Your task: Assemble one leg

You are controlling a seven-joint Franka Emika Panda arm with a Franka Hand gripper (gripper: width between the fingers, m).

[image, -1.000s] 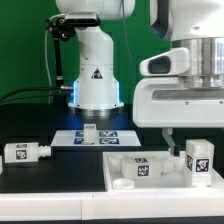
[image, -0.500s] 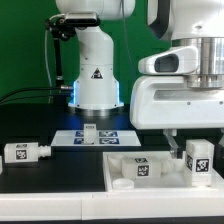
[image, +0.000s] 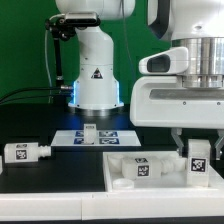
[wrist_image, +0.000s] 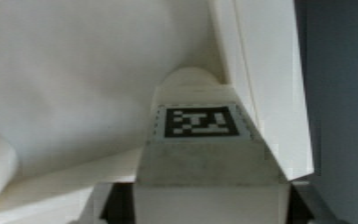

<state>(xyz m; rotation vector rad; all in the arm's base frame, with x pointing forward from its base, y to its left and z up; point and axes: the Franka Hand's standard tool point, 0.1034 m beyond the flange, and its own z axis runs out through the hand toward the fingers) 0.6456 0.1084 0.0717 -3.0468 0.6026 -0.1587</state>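
My gripper (image: 194,146) is shut on a white leg (image: 199,160) with a black-and-white tag and holds it upright over the right end of the flat white rimmed panel (image: 160,181). In the wrist view the leg (wrist_image: 202,150) sits between my two dark fingers (wrist_image: 117,205), its tip pointing at the panel's raised rim (wrist_image: 256,90). I cannot tell whether the leg touches the panel. A second tagged leg (image: 24,153) lies on the black table at the exterior view's left.
The marker board (image: 103,136) lies in front of the arm's white base (image: 96,80), with a small white piece (image: 90,128) on it. Another tagged white part (image: 142,170) sits on the panel near its middle. A cable runs behind at the left.
My gripper has closed on the leg. Nothing else has moved.
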